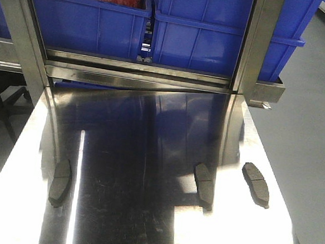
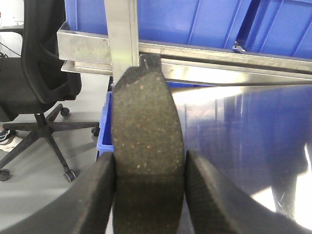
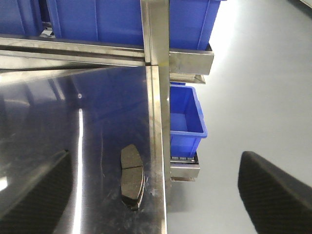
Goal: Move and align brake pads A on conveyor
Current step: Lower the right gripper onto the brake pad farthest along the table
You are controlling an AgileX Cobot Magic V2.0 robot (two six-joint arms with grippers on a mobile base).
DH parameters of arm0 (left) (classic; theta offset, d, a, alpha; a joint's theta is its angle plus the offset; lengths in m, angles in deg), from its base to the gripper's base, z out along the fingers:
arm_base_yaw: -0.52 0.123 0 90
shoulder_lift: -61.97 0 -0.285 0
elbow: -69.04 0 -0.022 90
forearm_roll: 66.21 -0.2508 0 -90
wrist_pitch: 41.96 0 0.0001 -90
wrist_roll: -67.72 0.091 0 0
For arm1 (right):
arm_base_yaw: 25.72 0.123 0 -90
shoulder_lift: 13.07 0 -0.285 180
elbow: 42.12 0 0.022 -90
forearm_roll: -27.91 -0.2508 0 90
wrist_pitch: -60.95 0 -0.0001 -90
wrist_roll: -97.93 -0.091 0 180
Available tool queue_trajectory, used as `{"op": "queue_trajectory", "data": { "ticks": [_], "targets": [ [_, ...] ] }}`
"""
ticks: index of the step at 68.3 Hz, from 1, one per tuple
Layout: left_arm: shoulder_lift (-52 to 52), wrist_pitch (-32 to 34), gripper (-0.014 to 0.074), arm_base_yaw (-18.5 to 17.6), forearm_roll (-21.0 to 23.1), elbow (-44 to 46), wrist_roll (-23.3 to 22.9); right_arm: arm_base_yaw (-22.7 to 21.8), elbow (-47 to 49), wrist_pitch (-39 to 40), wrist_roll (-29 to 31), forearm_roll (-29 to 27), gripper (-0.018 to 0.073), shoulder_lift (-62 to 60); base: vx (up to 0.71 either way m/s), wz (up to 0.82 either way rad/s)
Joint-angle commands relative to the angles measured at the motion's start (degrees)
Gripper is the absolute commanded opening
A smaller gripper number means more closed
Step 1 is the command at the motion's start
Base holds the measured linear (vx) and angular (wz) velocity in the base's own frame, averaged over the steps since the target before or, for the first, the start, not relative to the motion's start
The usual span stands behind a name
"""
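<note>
Clamping the held pad [image 2: 146, 122] by its long edges, the L gripper [image 2: 148, 168] is holding it near the left edge of the steel table [image 1: 123, 208]. R gripper [image 3: 155, 161] is hovering wide open, empty, short of a second pad [image 3: 131, 178]. Conveyor isn't in view. Risk: thin pinch, so pad could be pivoting or slipping mid-transfer, landing misaligned.
</note>
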Motion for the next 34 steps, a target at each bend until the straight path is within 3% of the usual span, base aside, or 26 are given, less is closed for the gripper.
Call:
{"op": "queue_trajectory", "data": {
  "ticks": [1, 19, 34],
  "targets": [
    [-0.18, 5.32, 0.0104, 0.06, 0.54, 1.58, -0.09, -0.34, 3.08, 4.2, -0.19, 0.51, 0.0724, 4.01, 0.0, 0.0],
    [-0.18, 5.32, 0.0104, 0.06, 0.54, 1.58, -0.09, -0.34, 17.09, -7.06, 1.35, -0.94, 0.0694, 29.75, 0.0, 0.0],
    [-0.18, 5.32, 0.0104, 0.06, 0.54, 1.58, -0.09, -0.34, 26.66, -10.99, 9.68, -5.91, 0.0627, 49.7, 0.0, 0.0]
  ]
}}
